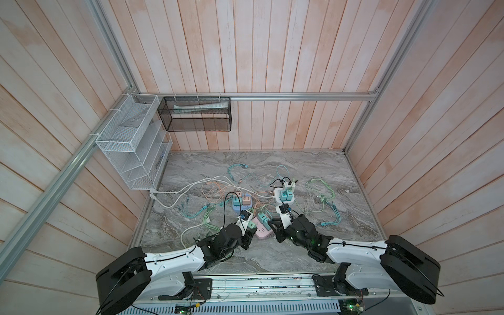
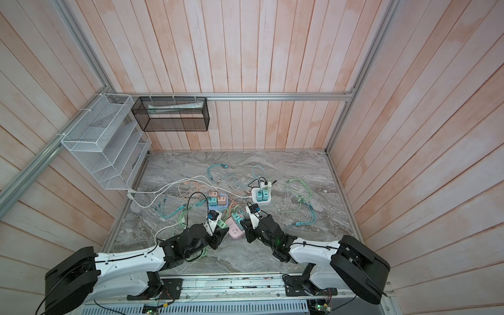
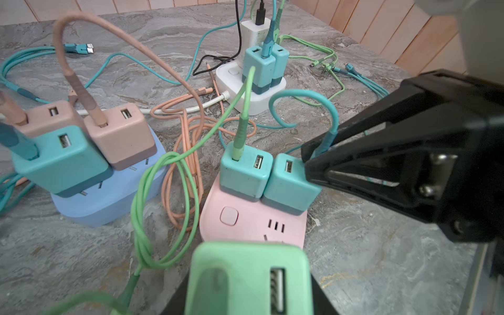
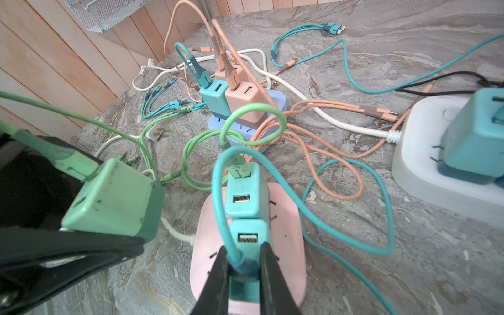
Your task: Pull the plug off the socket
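We see soft, even, fairly bright light in both top views, with only faint shadows under the arms (image 1: 354,248). The wall planks (image 1: 81,68) bow toward the edges. In the left wrist view the green plug (image 3: 248,278) nearest the lens blurs. In the right wrist view the teal plug (image 4: 246,237) stays sharp, while the table (image 4: 450,286) softens toward the corners.

Your right gripper (image 4: 242,263) clamps the teal plug (image 4: 246,234) seated in the pink socket (image 4: 289,245); your left gripper (image 4: 117,218) holds a green plug (image 4: 109,196) just beside.
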Robot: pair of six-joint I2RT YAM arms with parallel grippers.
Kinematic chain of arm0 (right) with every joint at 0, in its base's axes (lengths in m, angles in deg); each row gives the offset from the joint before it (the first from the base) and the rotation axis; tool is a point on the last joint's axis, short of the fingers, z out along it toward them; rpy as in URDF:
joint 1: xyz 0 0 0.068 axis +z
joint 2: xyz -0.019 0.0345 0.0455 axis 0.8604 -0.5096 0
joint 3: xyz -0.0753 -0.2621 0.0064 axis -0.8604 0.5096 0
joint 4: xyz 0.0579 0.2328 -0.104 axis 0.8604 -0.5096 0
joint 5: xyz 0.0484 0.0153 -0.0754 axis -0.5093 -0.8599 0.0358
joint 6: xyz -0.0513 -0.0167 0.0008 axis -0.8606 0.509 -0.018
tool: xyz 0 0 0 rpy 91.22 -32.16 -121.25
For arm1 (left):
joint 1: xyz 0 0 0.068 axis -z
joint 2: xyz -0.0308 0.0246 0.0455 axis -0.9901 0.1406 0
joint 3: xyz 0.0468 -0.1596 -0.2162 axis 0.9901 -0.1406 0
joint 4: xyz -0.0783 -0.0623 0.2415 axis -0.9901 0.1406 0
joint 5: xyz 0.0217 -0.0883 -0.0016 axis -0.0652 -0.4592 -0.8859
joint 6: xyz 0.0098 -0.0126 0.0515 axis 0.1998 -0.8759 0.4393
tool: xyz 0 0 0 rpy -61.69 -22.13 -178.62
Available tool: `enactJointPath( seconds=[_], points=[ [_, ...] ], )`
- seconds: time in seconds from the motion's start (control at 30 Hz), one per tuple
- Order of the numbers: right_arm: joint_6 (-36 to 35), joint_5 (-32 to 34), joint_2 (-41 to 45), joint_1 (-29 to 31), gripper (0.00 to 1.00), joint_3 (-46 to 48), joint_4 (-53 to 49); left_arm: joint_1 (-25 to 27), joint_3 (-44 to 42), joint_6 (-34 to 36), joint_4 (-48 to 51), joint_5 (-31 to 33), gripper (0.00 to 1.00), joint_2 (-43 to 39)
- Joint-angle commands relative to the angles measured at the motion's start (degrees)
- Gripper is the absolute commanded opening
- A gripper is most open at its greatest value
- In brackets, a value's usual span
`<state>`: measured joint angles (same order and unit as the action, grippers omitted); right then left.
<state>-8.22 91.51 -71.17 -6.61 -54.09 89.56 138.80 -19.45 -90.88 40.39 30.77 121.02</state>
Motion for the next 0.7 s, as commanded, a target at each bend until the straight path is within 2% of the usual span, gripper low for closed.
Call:
enactJointPath(
  seconds=[0.0,0.37,0.6,0.67],
  points=[
    [1.7,3.4,-1.9,0.1,0.18,-0.2,-7.3,-0.4,-1.4,-2.4,-2.5,0.6,0.12,-1.5],
    [2.6,5.4,-3.6,-0.4,0.18,-2.2,-8.6,-0.3,-2.3,-7.9,2.2,0.9,0.18,-2.5],
    [3.4,7.6,-3.5,-0.5,0.19,-2.7,-10.5,-0.3,-1.9,-11.4,5.4,-1.0,0.18,-0.8],
    [3.4,7.4,-3.2,-0.6,0.18,-2.3,-10.1,-0.3,-1.6,-12.1,6.4,-1.6,0.21,-0.2]
  ],
)
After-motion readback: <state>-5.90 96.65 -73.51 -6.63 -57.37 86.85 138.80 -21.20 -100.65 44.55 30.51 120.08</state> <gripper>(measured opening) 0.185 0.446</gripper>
